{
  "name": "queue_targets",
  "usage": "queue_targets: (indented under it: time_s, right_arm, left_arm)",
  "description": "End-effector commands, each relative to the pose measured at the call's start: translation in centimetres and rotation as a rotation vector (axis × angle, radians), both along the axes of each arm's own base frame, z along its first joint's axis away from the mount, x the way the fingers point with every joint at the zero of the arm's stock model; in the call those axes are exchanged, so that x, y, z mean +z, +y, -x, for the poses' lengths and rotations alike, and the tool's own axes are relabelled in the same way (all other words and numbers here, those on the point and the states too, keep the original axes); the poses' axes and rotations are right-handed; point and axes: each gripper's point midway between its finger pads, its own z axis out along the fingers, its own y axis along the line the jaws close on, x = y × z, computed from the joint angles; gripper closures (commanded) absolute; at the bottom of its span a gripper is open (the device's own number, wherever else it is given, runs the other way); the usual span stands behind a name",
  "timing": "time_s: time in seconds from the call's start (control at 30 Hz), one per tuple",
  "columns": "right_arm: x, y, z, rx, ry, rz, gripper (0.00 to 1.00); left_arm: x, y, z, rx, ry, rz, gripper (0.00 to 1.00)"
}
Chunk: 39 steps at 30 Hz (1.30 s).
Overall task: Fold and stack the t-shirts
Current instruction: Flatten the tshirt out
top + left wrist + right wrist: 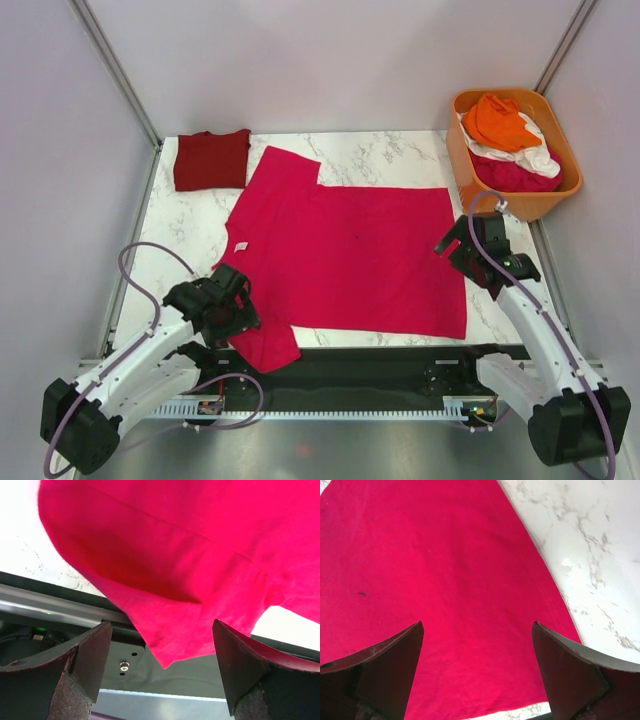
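A robot lab's test cell, this; plain white panels [330, 60] in metal framing box in a marble-print table [400, 160]; left arm [140, 370] and right arm [540, 330] bolted along a rail [330, 412], purple cables [140, 250] looping loose.

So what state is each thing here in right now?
Bright magenta-pink cloth t-shirt: spread flat, near sleeve overhanging the marble table.
Dark maroon cloth t-shirt: folded.
Rigid orange plastic tub: holding crumpled shirts.
Left jaws: open, empty.
Right jaws: open, empty.
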Motion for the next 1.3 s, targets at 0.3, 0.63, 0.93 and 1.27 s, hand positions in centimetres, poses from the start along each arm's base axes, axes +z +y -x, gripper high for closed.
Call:
queue_targets:
  time_s: [0.3, 0.63, 0.93, 1.27]
  right_arm:
    - [0.2, 0.7, -3.7, 0.14, -0.05, 0.062, 0.02]
    - [-0.5, 0.2, -2.9, 0.141, -0.05, 0.093, 0.02]
    - [-1.1, -0.1, -2.4, 0.154, -0.029, 0.112, 0.02]
    - [-2.0, 0.2, -2.2, 0.161, -0.006, 0.1, 0.02]
  left_arm:
    - [-2.1, -0.1, 2.2, -0.02, 0.14, -0.043, 0.11]
    - [-1.8, -0.9, 2.1, -0.076, 0.182, -0.077, 0.11]
    - [-1.0, -1.4, 1.5, -0.078, 0.125, -0.038, 0.11]
    - [-3.6, 0.7, 4.2, -0.076, 0.182, -0.077, 0.11]
